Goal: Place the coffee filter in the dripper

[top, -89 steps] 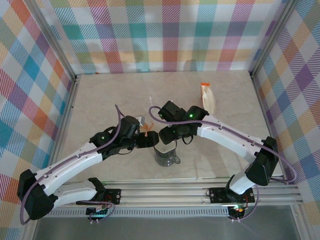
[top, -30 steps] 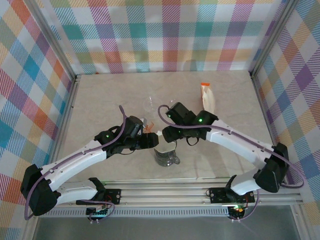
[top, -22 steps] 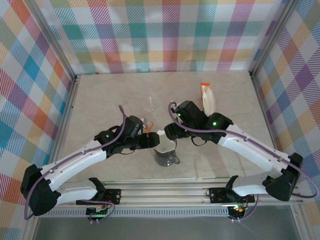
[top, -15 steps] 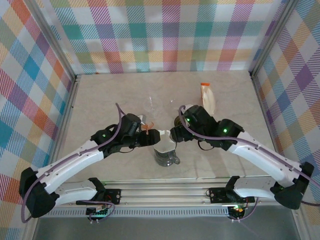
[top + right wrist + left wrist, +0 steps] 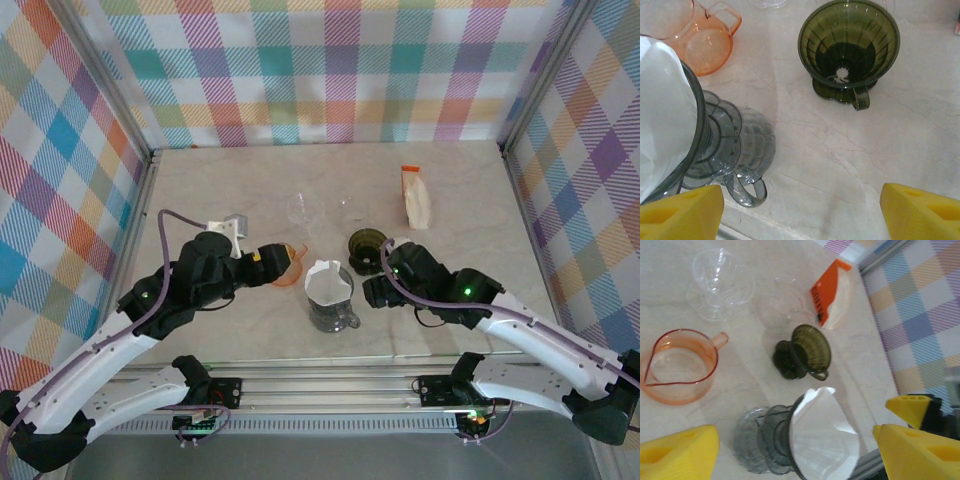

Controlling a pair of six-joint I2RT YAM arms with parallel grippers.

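**Top view.** The coffee filter sat upright, mouth up, inside the grey dripper. It lay at 3 o'clock from the left gripper and at 9 o'clock from the nearer right gripper.

**Left wrist.** The jaws stood wide and empty, with the orange pitcher at 10 o'clock.

**Right wrist.** The jaws were likewise open and empty. The green dripper stood at 12 o'clock, and the bare table probably left room to withdraw.

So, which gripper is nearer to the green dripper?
Right. The right gripper is close on the near side of the green dripper; the left gripper is farther, by the orange pitcher.
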